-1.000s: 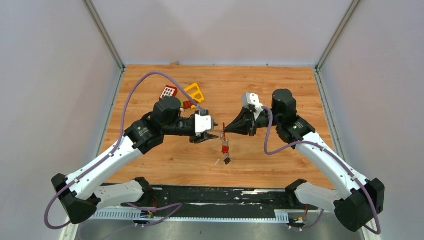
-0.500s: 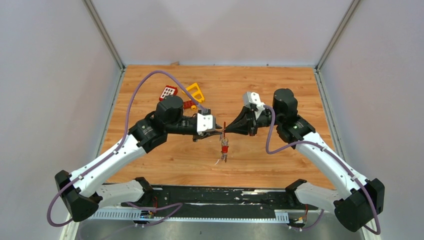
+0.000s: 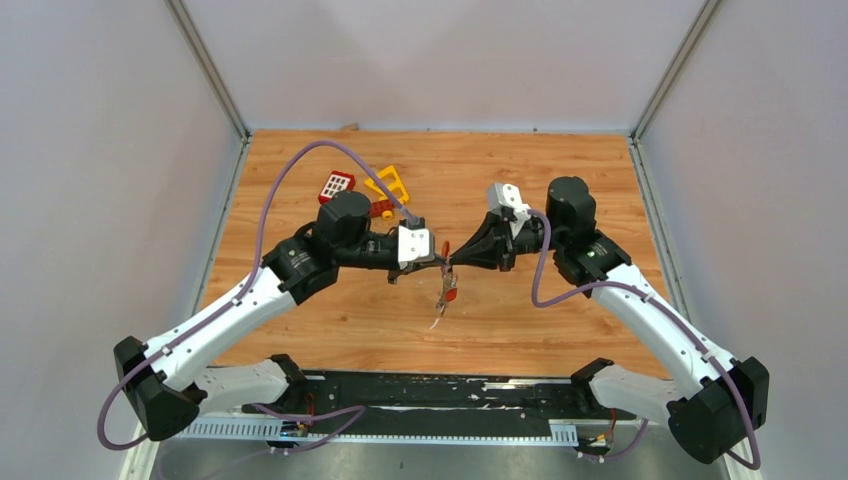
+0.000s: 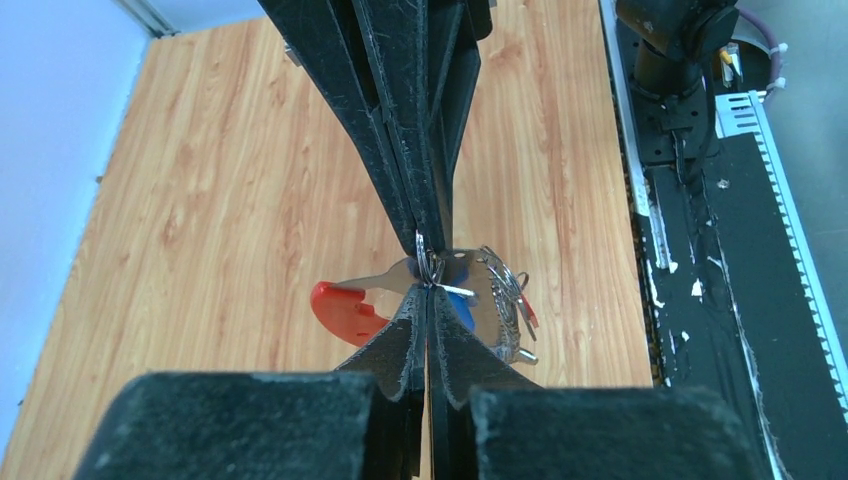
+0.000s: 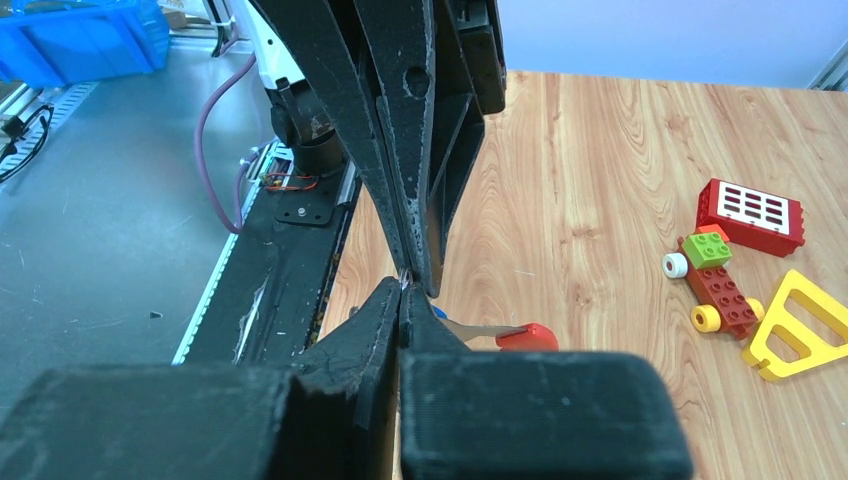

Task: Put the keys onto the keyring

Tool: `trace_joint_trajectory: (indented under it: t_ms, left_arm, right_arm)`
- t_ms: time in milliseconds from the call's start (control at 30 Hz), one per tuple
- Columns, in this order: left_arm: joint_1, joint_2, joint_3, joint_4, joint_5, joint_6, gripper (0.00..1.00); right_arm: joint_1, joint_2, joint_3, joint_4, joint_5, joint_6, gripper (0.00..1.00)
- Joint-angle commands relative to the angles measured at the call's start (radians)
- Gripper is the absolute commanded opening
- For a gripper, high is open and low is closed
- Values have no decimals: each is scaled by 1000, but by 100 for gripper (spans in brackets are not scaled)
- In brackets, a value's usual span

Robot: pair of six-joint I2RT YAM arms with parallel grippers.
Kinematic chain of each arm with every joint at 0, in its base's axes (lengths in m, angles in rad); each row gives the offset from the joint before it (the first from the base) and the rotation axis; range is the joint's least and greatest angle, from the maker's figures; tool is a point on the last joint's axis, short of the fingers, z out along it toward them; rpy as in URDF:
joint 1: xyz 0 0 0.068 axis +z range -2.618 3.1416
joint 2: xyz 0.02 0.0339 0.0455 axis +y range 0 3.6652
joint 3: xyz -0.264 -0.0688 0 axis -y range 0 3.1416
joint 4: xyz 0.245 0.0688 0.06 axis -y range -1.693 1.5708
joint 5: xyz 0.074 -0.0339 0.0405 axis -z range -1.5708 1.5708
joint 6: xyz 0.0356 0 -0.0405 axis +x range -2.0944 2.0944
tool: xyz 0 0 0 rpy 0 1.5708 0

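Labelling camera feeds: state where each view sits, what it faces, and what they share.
Top external: above, behind the bases, looking down at the table; both arms show.
Left wrist: on the left arm, facing the right gripper; own fingers show.
Right wrist: on the right arm, facing the left gripper; own fingers show.
Shared: the red key.

Both sets of jaws are matte black, scuffed pale grey along the edges. At the tips we see the keyring [image 4: 500,285]: bare silver wire loops. The red-headed key [image 4: 345,310], to one side of the tips, is glossy red with a silver blade. The blue-headed key [image 4: 462,305] is on the other side. The surface [image 3: 528,170] is orange-brown with streaky wood grain. Well off from the jaws are a red block [image 5: 752,216] with a white button grid, a yellow frame [image 5: 800,325], and a red brick car [image 5: 715,275] with a green top, one white wheel and two yellow.
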Motion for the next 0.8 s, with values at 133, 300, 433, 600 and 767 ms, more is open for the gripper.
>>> trace_joint_trajectory:
  t_ms: [133,300,433,600,767]
  left_arm:
    - [5,45,7,47,18,-58,1]
    - [5,45,26,26,-1,-49,13]
    - [6,18,33,16,-24,-26,25]
    - [5,6,40,13,-10,-18,31]
    - [6,12,51,15,34,-18,31]
  right_arm:
    - [-5,-24,28,60,-25,14,0]
    - [-5,-30,23,51,-19,-2,0]
    - [-5,-35,19,32,-9,-25,0]
    - [-5,-34,15,20,-2,-38,0]
    - [-6,-27,16,18,-2,-41,0]
